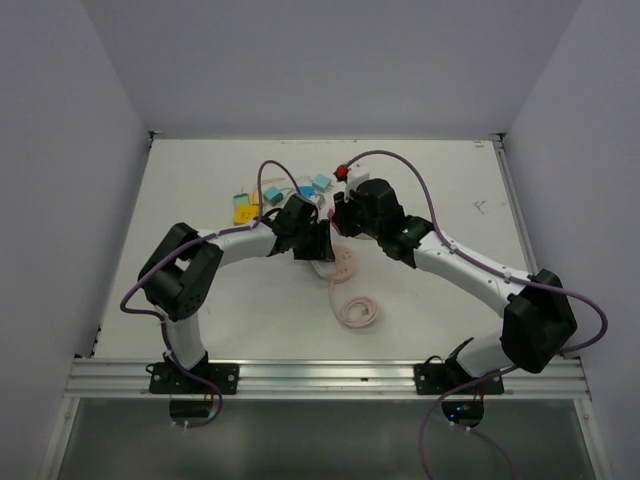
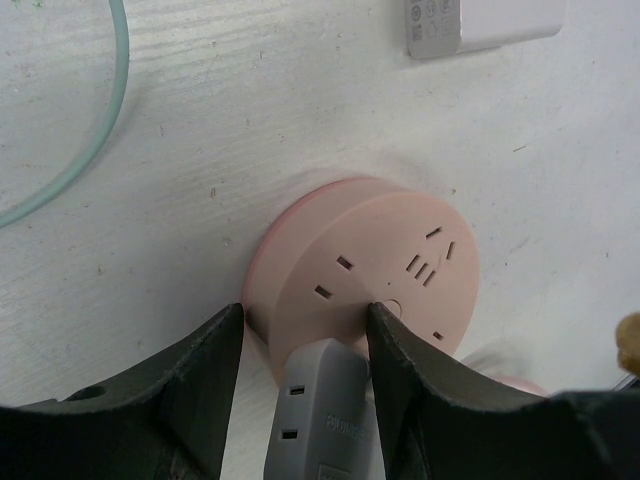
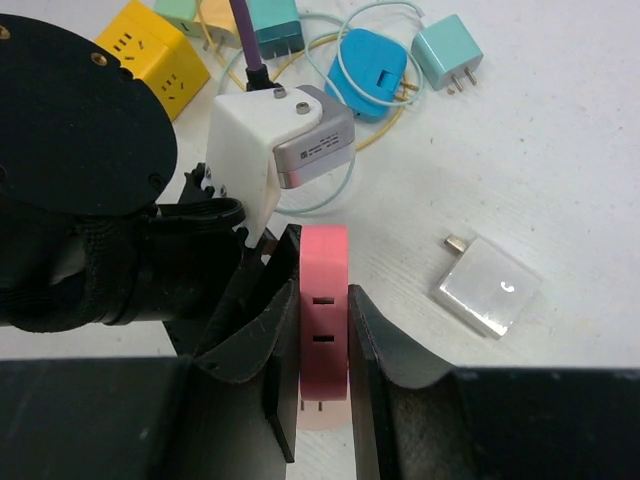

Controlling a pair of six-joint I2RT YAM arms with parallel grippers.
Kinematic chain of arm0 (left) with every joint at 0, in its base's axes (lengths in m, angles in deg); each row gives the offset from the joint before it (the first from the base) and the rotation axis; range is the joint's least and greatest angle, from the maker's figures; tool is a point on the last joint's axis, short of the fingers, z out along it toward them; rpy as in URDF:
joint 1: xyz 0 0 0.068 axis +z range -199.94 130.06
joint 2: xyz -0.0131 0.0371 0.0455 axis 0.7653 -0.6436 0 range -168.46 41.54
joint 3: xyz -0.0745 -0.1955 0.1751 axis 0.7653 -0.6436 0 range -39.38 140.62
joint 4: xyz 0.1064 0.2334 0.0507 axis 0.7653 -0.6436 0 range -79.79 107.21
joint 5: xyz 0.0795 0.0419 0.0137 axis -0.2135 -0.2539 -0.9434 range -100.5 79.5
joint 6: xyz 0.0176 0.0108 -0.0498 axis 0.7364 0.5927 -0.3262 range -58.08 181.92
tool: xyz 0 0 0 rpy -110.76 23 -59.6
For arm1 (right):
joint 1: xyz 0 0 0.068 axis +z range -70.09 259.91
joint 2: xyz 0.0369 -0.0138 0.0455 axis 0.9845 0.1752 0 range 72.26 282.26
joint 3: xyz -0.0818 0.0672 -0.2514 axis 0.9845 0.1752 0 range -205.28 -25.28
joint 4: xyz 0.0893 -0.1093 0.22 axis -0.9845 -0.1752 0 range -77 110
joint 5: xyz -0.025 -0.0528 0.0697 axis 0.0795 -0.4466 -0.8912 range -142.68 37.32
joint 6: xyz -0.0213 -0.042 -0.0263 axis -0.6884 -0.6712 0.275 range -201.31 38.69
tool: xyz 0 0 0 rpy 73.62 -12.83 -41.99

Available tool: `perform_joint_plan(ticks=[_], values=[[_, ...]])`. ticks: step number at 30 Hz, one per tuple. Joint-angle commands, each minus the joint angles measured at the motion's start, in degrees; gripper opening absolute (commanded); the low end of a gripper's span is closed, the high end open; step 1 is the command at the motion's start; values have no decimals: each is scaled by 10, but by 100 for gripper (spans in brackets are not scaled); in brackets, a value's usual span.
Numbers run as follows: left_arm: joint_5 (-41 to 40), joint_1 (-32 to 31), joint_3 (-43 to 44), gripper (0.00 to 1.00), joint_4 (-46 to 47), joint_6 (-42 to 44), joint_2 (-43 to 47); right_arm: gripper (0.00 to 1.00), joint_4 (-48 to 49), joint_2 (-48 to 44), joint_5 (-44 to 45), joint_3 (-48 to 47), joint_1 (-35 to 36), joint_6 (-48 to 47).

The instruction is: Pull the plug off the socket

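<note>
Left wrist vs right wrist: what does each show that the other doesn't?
Only left wrist: the slotted face of the pink round socket, and the grey plastic plug at its edge, between the fingers of the left end effector.
Only right wrist: the yellow cube socket, the blue rounded plug, the teal two-prong charger, and the right end effector clamped on a bright pink plug.
Both: the pink socket, face-on in the left wrist view and mostly hidden in the right.
</note>
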Motion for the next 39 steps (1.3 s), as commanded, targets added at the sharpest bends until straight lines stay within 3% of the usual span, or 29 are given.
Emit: perform_joint_plan(ticks=[1,5,12,18,23,27,28,35,39], values=[[-119,-2,-49,55,-161,60,-79,0,0,-29,22,28,-29,41],[-113,-2,-40,55,-159,63,-79,0,17,-38,-16,84,-115,105],[-106,-2,-33,56,-156,67,-76,0,132,-8,-206,162,-288,209],[-105,-1,-26,59,-158,73,-78,0,268,67,-278,191,-340,295],[-104,-1,-8,65,-170,78,-68,1,293,116,-290,191,-362,322],[-104,1,18,71,-180,81,-61,27,267,119,-269,194,-370,304],[-92,1,21,72,-182,81,-59,38,256,116,-262,193,-370,297],[-88,6,67,80,-196,91,-54,68,152,75,-180,179,-370,255],[-88,12,114,82,-208,94,-47,73,95,44,-162,164,-366,216]])
